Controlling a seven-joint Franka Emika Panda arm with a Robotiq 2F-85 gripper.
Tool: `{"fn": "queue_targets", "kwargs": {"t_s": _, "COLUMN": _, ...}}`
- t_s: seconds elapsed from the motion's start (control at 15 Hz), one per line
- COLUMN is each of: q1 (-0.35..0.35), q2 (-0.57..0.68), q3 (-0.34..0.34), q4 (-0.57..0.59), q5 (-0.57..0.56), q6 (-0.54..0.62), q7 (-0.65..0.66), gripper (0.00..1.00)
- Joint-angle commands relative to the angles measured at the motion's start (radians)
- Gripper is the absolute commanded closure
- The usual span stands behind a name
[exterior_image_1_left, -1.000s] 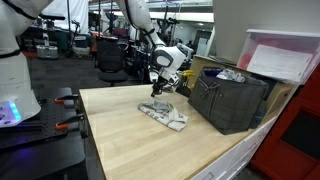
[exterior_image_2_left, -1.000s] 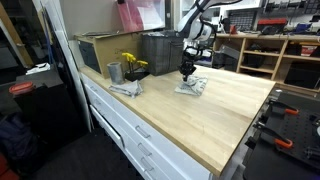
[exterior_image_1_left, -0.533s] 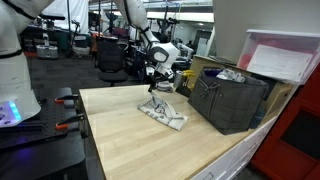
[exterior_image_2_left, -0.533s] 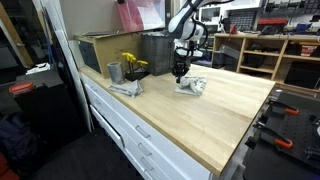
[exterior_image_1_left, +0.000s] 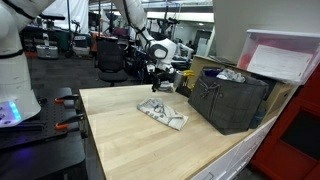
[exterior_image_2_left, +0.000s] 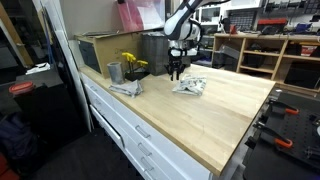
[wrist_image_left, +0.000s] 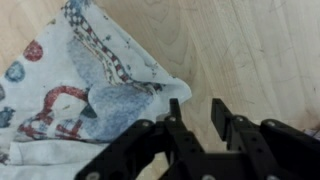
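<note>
A patterned cloth (exterior_image_1_left: 162, 113) with blue and red prints lies crumpled on the wooden table top (exterior_image_1_left: 125, 145). It shows in both exterior views, and sits mid-table in an exterior view (exterior_image_2_left: 189, 86). My gripper (exterior_image_1_left: 157, 86) hangs just above the cloth's far corner, pointing down. In the wrist view the cloth (wrist_image_left: 80, 90) fills the left side. There the gripper (wrist_image_left: 196, 108) stands open beside the cloth's edge, with only bare wood between its fingers. The left fingertip (wrist_image_left: 175, 106) is close to the cloth's hem.
A black crate (exterior_image_1_left: 232, 100) holding items stands close beside the cloth, with a white and pink lidded box (exterior_image_1_left: 282, 55) behind it. A grey cup (exterior_image_2_left: 114, 72), yellow-handled tools (exterior_image_2_left: 132, 64) and a second rag (exterior_image_2_left: 126, 88) sit near the table's front edge.
The jaws were shut on a corner of the cloth and lifted it. They have since opened, the cloth has dropped back flat, and the gripper has risen slightly.
</note>
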Motion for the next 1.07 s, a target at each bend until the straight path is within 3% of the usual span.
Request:
{"fn": "queue_targets", "kwargs": {"t_s": 0.0, "q1": 0.029, "q2": -0.009, "q3": -0.058, "q4": -0.033, "q5": -0.062, "q6": 0.089, "q7": 0.092, "gripper": 0.29}}
{"fn": "queue_targets", "kwargs": {"t_s": 0.27, "q1": 0.004, "q2": -0.006, "q3": -0.13, "q4": -0.066, "q5": -0.06, "q6": 0.144, "q7": 0.216, "gripper": 0.01}}
{"fn": "queue_targets", "kwargs": {"t_s": 0.6, "q1": -0.073, "q2": -0.003, "q3": -0.192, "q4": -0.082, "q5": -0.006, "q6": 0.113, "q7": 0.326, "gripper": 0.0}}
{"fn": "queue_targets", "kwargs": {"t_s": 1.0, "q1": -0.262, "q2": 0.039, "q3": -0.091, "q4": -0.019, "q5": 0.222, "q6": 0.004, "q7": 0.261, "gripper": 0.0}}
